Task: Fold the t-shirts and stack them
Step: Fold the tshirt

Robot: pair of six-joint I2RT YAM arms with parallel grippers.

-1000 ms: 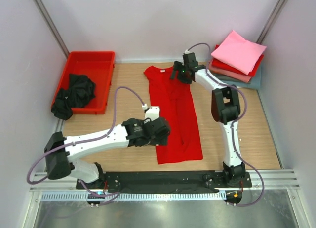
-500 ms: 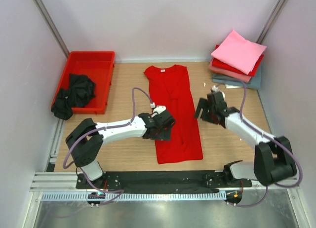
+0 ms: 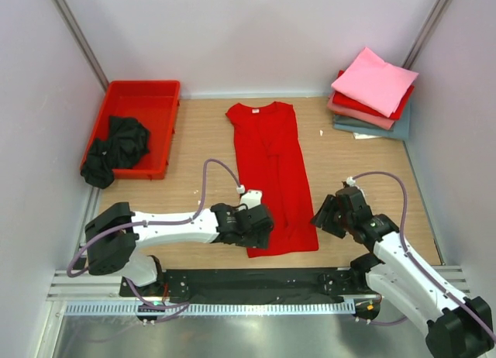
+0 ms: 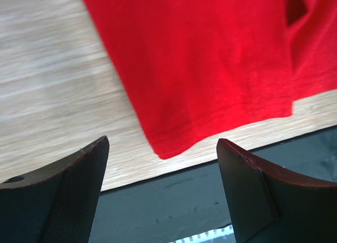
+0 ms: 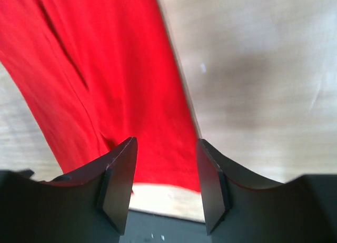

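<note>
A bright red t-shirt (image 3: 273, 172) lies on the wooden table (image 3: 201, 141), folded lengthwise into a long strip with its collar at the far end. My left gripper (image 3: 260, 231) hovers open at the shirt's near-left corner. In the left wrist view, that gripper (image 4: 163, 185) has its jaws wide apart and the red hem corner (image 4: 174, 143) sits just beyond them. My right gripper (image 3: 325, 217) is at the near-right corner; its jaws (image 5: 164, 185) are partly open over the hem (image 5: 168, 159), with nothing between them. A black t-shirt (image 3: 116, 145) lies crumpled in the tray. Folded t-shirts (image 3: 372, 91) are stacked at the back right.
The red plastic tray (image 3: 143, 85) stands at the back left by the wall. A black base strip (image 3: 256, 280) runs along the table's near edge, just below the shirt's hem. Grey walls close in the left, back and right sides.
My right arm swung from the shirt's collar end back to its near-right corner, and its jaws narrowed. My left gripper slid nearer, to the near-left corner of the hem.
</note>
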